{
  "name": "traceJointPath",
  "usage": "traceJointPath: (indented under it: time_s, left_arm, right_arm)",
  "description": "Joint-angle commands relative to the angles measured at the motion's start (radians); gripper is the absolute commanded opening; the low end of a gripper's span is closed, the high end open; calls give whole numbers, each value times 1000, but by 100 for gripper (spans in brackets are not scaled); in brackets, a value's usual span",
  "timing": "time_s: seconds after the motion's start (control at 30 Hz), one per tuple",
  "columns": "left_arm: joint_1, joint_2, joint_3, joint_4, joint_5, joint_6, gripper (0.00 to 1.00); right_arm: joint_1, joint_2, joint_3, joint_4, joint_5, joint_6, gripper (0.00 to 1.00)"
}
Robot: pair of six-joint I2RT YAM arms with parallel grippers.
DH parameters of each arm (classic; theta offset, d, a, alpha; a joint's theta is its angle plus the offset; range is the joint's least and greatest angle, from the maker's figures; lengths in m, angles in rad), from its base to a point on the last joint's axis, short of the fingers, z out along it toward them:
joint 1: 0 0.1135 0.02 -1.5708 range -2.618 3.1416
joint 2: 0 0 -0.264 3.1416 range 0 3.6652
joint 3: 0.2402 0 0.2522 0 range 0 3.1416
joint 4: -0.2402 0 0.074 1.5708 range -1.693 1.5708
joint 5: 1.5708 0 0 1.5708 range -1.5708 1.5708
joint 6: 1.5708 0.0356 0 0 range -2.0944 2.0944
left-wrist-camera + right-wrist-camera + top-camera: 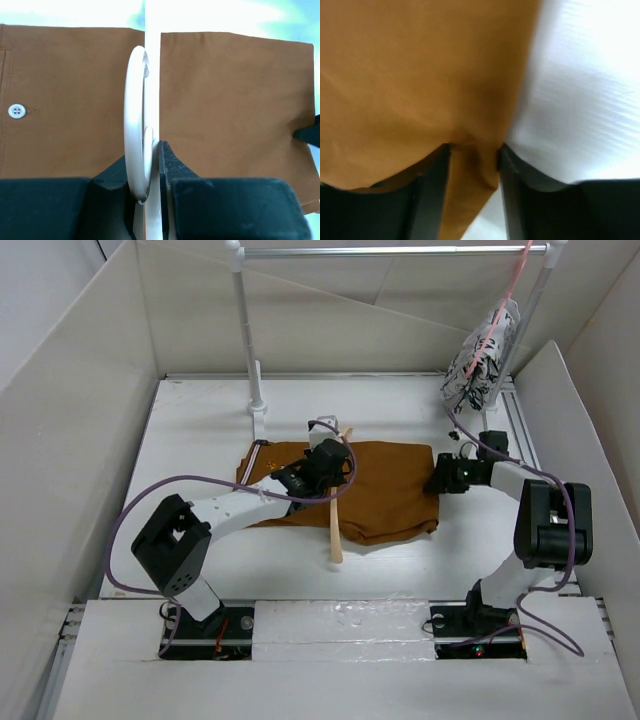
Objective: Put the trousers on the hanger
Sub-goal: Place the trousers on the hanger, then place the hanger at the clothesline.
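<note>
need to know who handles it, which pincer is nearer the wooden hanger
Left. The left pincer is closed on the wooden hanger, lying across the trousers; the right pincer sits apart, at the trousers' right edge with fabric between its fingers.

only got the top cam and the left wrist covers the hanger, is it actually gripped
Observer: Yes. In the left wrist view the left gripper is shut on the hanger, right beside its hook.
Operator: and the right one, any cloth in it
Observer: The right wrist view shows a fold at the edge of the trousers filling the gap between the fingers of the right gripper.
Operator: anything else near the left one
Observer: A white button on the trousers, left of the hanger, untouched.
</note>
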Motion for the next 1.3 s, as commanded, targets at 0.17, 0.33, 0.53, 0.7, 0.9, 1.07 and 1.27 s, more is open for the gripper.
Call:
traceJointPath:
  time_s: [0.17,0.33,0.53,0.7,0.9,1.07,1.27]
  left_arm:
    - [-19,-188,138,-7,-95,73,0]
    - [-19,-201,240,-33,-68,90,0]
    - [-19,-184,348,-58,-39,105,0]
    - [-19,-169,402,-58,-17,119,0]
    - [-19,-173,474,-76,3,137,0]
    - [-19,-188,507,-79,9,142,0]
    - [-19,-178,592,-78,15,160,0]
  right_arm:
    - [140,-331,248,-298,115,-99,74]
    - [322,-441,360,-271,62,28,79]
    - [614,-458,265,113,40,396,83]
    - [706,-328,240,308,38,535,83]
    - [726,-270,217,540,31,652,80]
    - [744,-240,226,608,42,735,54]
    - [744,-188,222,854,0,932,25]
